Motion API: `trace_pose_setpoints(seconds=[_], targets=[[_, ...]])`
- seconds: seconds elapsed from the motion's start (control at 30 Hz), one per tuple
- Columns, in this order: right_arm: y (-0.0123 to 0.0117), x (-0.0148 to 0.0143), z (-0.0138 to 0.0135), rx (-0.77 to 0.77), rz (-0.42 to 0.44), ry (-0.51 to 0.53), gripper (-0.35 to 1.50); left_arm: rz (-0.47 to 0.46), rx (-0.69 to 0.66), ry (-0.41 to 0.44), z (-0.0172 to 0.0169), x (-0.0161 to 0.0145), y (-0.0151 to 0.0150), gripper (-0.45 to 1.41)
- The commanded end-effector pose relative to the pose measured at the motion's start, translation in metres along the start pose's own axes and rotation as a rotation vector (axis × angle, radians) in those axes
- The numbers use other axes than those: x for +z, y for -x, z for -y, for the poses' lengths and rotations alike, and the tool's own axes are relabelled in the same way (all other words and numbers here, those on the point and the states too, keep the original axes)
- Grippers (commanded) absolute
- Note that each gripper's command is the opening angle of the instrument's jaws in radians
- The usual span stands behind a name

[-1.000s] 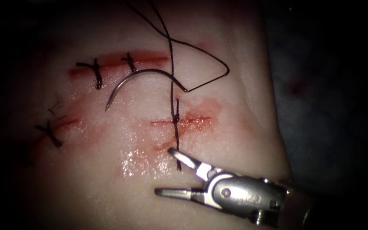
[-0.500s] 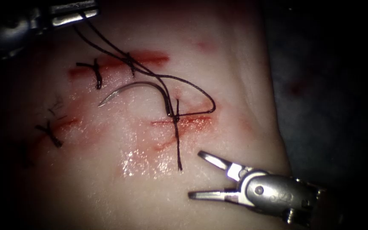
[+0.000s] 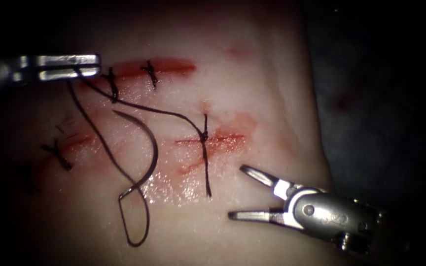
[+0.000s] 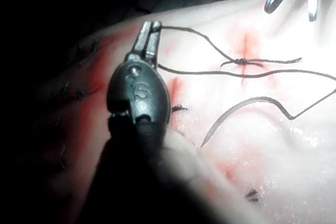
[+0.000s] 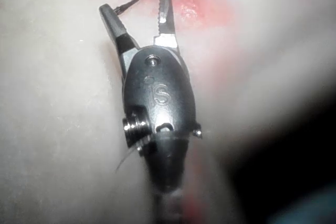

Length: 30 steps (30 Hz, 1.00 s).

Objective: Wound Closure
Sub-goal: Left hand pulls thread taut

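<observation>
Thread (image 3: 139,107) clamped in the left tool (image 3: 92,66) has been dragged leftward, towing the free needle (image 3: 146,148) across the tissue (image 3: 252,79) to lie loose left of the knotted cut (image 3: 210,140), while the right tool (image 3: 240,192) gapes wide, empty, nearby.

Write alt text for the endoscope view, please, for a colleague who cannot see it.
The left tool holds the thread in shut jaws, and the needle lies loose on the tissue, left of the knotted stitch. The right tool holds nothing, jaws open.
</observation>
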Motion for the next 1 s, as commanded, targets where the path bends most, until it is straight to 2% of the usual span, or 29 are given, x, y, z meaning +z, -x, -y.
trace_pose_setpoints(seconds=[0.03, 0.17, 0.33, 0.47, 0.6, 1.0], targets=[[-0.0002, 0.0015, -0.0003, -0.010, 0.005, -0.002, 0.77, -0.003, -0.001, 0.001, 0.0004, 0.0005, 0.0003, -0.45], [-0.0011, 0.0035, -0.0008, -0.053, 0.074, 0.006, 0.79, -0.001, -0.004, -0.001, -0.0001, 0.0007, -0.0002, -0.45], [-0.0013, 0.0061, -0.0008, -0.049, 0.103, 0.035, 0.83, -0.004, -0.008, -0.001, -0.0009, 0.0005, -0.0015, -0.45], [-0.0010, 0.0080, -0.0014, 0.012, 0.118, 0.059, 1.16, -0.004, -0.007, -0.002, -0.0016, 0.0004, -0.0030, -0.45], [-0.0004, 0.0091, -0.0020, 0.022, 0.124, 0.077, 1.31, -0.004, -0.007, -0.004, -0.0021, 0.0004, -0.0042, -0.45], [0.0005, 0.0125, -0.0018, -0.018, 0.134, 0.108, 1.33, -0.024, 0.002, 0.003, -0.0032, 0.0023, -0.0051, -0.45]])
